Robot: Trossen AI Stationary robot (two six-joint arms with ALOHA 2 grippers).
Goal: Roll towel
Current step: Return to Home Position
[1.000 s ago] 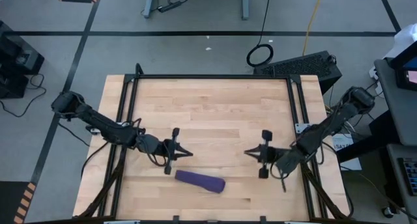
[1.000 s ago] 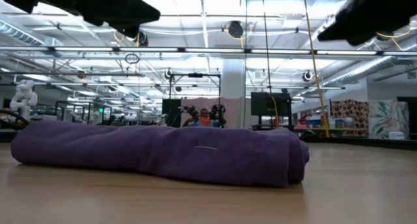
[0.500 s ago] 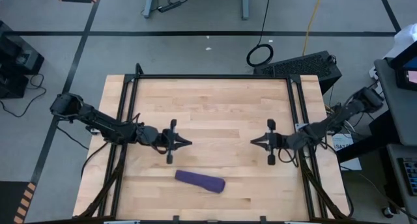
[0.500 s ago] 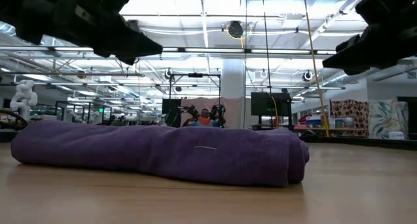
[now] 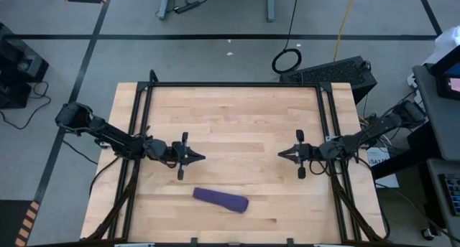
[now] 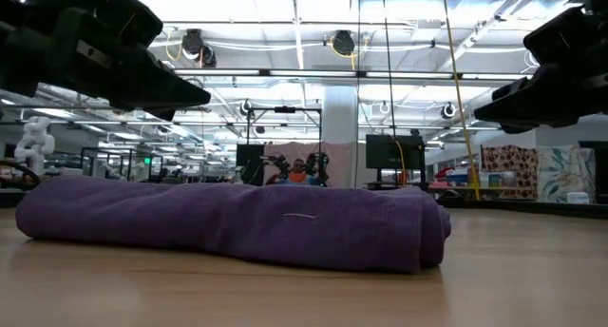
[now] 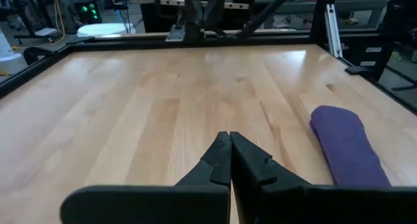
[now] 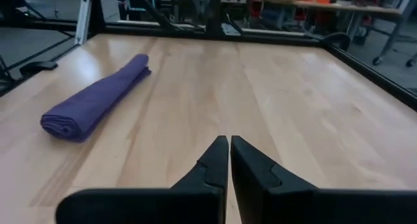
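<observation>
The purple towel (image 5: 221, 199) lies rolled up into a long bundle on the wooden table (image 5: 237, 118) near its front edge; it also shows in the low view (image 6: 237, 222), the left wrist view (image 7: 346, 146) and the right wrist view (image 8: 98, 97). My left gripper (image 5: 203, 158) is shut and empty, above the table, left of and behind the towel. My right gripper (image 5: 280, 154) is shut and empty, to the right of and behind the towel. Both point toward the table's middle.
A black frame (image 5: 233, 84) runs round the table's edges. Bare wood lies between the two grippers and toward the far edge. A black case (image 5: 334, 71) and a cable coil (image 5: 287, 60) lie on the floor beyond the far right corner.
Both grippers have drawn back from the towel, toward the table's far edge and outward toward their own sides, the right one turning to lie level. The rolled towel has stayed where it was.
</observation>
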